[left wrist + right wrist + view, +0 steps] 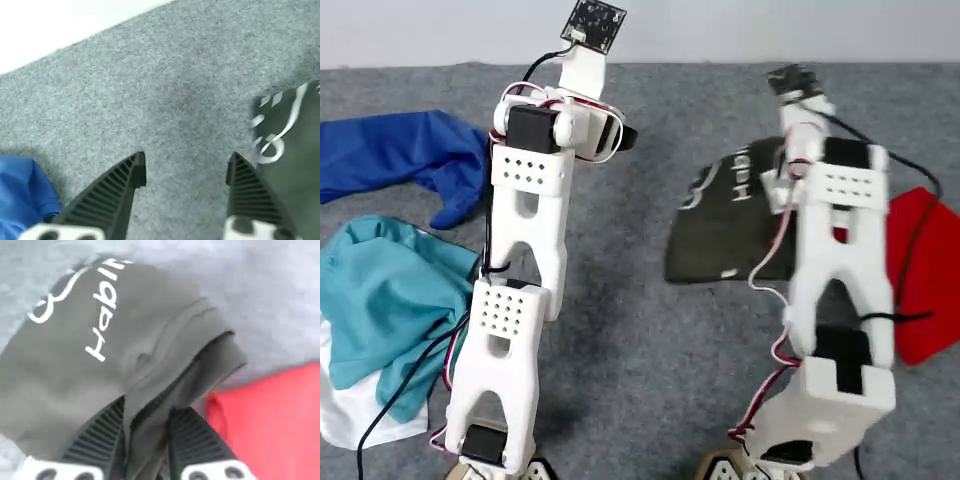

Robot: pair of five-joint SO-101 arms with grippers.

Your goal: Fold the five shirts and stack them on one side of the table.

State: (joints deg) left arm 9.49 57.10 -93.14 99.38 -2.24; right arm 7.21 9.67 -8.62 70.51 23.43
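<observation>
R gripper (145, 432) pinches black shirt (100, 365) mid-fold, next to red shirt (270, 420) at right. L gripper (185, 175) spread wide, empty. Blue shirt (400, 150), teal shirt (380, 290), white shirt (350, 410) crumpled at left: task prob. mostly undone.

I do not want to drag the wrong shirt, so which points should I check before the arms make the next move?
1. Right gripper grips the dark shirt: ok, a fold sits between its fingers.
2. Left gripper free: ok, open above the bare table.
3. Red shirt outside that grip: cannot tell, it lies right beside the fingers.
4. All five shirts in sight: ok, also the blue shirt, teal shirt and white shirt.
5. Stack started: not ok, those three lie unfolded.
</observation>
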